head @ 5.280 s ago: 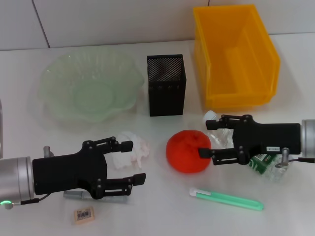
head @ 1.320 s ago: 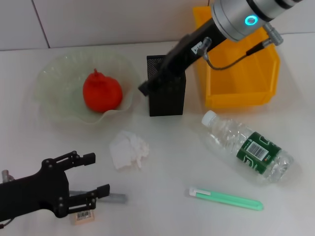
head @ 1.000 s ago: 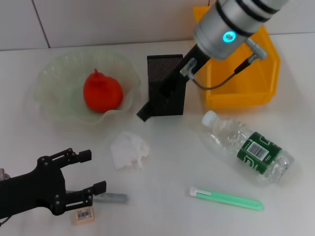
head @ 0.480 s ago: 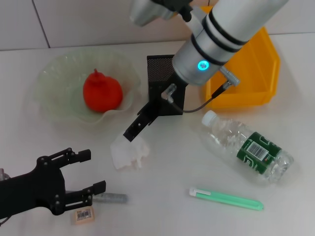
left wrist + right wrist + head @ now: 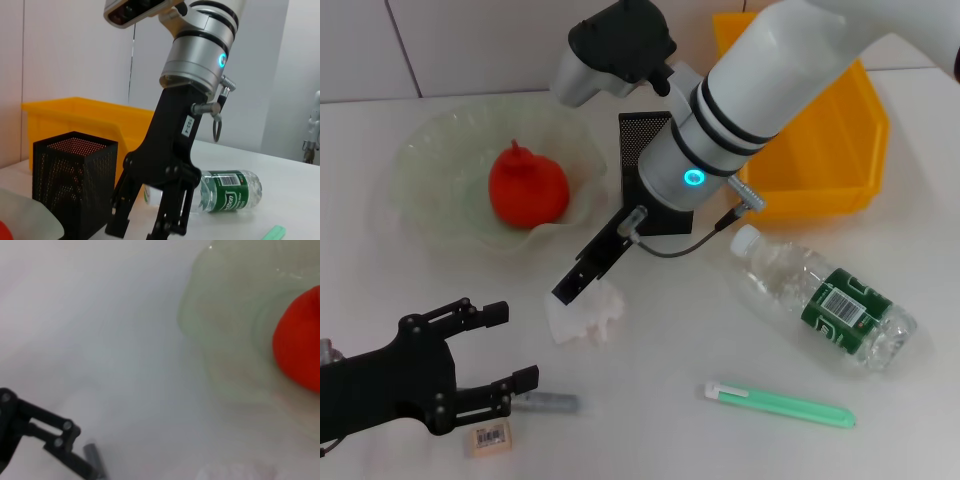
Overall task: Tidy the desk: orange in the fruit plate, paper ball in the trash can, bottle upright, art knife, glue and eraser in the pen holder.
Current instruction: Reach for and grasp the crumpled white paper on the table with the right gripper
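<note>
The orange (image 5: pixel 528 186) lies in the pale-green fruit plate (image 5: pixel 430 150), also seen in the right wrist view as the plate (image 5: pixel 225 340) and orange (image 5: pixel 300 350). My right gripper (image 5: pixel 580 282) hangs open just above the crumpled paper ball (image 5: pixel 585 312); the left wrist view shows the right gripper (image 5: pixel 145 227) with its fingers apart. The bottle (image 5: pixel 825 300) lies on its side at the right. The green art knife (image 5: pixel 780 404) rests near the front. My left gripper (image 5: pixel 512 345) is open at the front left, beside the grey glue stick (image 5: pixel 555 403) and the eraser (image 5: pixel 490 437).
The black mesh pen holder (image 5: pixel 638 150) stands behind my right arm. The yellow trash can (image 5: pixel 830 140) sits at the back right. My right arm crosses over the middle of the desk from the back.
The orange, once on the desk at my right gripper, now lies in the plate. My right gripper has swung from the pen holder down over the paper ball. The left gripper has moved a little to the left.
</note>
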`<control>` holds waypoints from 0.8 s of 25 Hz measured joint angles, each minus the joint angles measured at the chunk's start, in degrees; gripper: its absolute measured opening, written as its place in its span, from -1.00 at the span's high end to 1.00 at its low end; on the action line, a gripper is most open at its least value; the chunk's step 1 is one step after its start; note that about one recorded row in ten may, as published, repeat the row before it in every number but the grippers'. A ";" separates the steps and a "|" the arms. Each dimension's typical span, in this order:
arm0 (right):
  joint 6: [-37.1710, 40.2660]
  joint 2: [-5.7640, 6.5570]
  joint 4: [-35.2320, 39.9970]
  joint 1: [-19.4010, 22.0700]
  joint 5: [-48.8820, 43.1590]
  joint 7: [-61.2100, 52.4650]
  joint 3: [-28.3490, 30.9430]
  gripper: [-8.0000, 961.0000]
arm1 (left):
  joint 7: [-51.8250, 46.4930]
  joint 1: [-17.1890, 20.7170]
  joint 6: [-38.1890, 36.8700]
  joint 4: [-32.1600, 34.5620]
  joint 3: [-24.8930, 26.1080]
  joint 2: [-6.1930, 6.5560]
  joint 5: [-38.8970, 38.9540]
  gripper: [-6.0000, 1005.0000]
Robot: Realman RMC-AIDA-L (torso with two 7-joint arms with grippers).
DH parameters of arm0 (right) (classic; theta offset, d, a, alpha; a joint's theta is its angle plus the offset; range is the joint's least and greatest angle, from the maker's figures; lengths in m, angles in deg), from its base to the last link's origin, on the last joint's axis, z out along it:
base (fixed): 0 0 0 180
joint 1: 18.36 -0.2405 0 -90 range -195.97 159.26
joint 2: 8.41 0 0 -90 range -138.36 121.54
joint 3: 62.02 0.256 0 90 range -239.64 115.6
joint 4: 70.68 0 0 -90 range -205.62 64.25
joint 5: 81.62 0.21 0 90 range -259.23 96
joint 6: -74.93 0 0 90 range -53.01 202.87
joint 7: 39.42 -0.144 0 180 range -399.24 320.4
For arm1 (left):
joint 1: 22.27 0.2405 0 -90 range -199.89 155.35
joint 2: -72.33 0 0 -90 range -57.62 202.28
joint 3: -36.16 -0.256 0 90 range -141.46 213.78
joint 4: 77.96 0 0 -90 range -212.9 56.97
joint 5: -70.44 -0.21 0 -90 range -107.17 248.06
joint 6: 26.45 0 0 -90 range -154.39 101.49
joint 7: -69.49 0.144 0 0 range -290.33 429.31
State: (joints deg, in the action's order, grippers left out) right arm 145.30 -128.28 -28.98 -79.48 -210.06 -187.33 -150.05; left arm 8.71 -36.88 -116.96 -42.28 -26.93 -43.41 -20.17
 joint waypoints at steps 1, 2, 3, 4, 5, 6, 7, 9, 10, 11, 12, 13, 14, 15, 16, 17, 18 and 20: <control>-1.81 -0.01 -1.07 -0.28 1.65 -0.10 -1.49 -0.63 | 0.00 0.00 0.00 0.00 0.00 0.00 0.00 -0.62; -1.81 -0.01 -1.07 -0.28 1.65 -0.10 -1.49 -0.63 | 0.00 0.00 0.00 0.00 0.00 0.00 0.00 -0.62; -2.57 -0.01 -1.67 -0.44 2.45 -0.11 -2.11 -0.63 | 0.00 0.00 0.00 0.00 0.00 0.00 0.00 -0.62; -3.25 -0.01 -2.13 -0.56 2.90 -0.10 -2.61 -0.63 | 0.03 0.01 0.00 0.00 -0.23 -0.01 0.00 -0.62; -3.81 -0.01 -2.47 -0.63 3.15 -0.11 -3.02 -0.63 | 0.03 0.01 0.00 0.00 -0.23 -0.01 0.00 -0.62; -4.67 -0.01 -2.93 -0.67 3.74 -0.12 -3.96 -0.63 | 0.04 0.01 0.01 0.00 -0.29 -0.01 0.00 -0.62; -4.67 -0.01 -2.93 -0.67 3.74 -0.12 -3.96 -0.62 | 0.04 0.01 0.01 0.00 -0.29 -0.01 0.00 -0.62; -5.37 -0.01 -3.70 -0.87 4.79 -0.16 -5.27 -0.62 | 0.04 0.02 0.00 0.01 -0.34 -0.01 0.00 -0.62; -5.70 -0.01 -4.26 -1.09 5.22 -0.17 -5.82 -0.62 | 0.04 0.02 0.00 0.01 -0.34 -0.01 0.00 -0.62; -6.00 -0.01 -5.31 -1.54 5.50 -0.18 -6.35 -0.62 | 0.23 0.02 -0.09 0.01 -0.36 0.02 0.00 -0.62; -6.00 -0.01 -5.31 -1.54 5.50 -0.18 -6.35 -0.61 | 0.35 0.02 -0.12 0.00 -0.37 0.03 0.00 -0.62; -6.11 -0.01 -5.74 -1.71 5.54 -0.19 -6.50 -0.61 | 0.35 0.02 -0.12 0.00 -0.37 0.03 0.00 -0.62; -6.18 -0.01 -6.01 -1.78 5.60 -0.19 -6.75 -0.61 | 0.35 0.02 -0.12 0.00 -0.37 0.03 0.00 -0.62; -6.36 -0.01 -6.15 -1.78 5.78 -0.20 -7.16 -0.61 | 0.35 0.02 -0.12 0.00 -0.37 0.03 0.00 -0.62; -7.04 -0.01 -6.56 -1.76 6.40 -0.20 -8.30 -0.61 | 0.42 0.02 -0.18 0.00 -0.36 0.05 0.01 -0.62; -7.04 -0.01 -6.56 -1.76 6.40 -0.20 -8.30 -0.61 | 0.46 0.02 -0.22 0.00 -0.37 0.06 0.01 -0.62; -7.88 -0.01 -7.01 -1.73 6.87 -0.21 -9.25 -0.60 | 0.46 0.02 -0.22 0.00 -0.37 0.06 0.01 -0.62; -8.21 -0.01 -7.21 -1.73 7.06 -0.22 -9.70 -0.60 | 0.46 0.02 -0.22 0.00 -0.37 0.06 0.01 -0.62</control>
State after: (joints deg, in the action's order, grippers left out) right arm 137.09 -128.29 -36.19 -81.21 -203.00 -187.54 -159.74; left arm 9.17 -36.86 -117.18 -42.28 -27.30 -43.35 -20.17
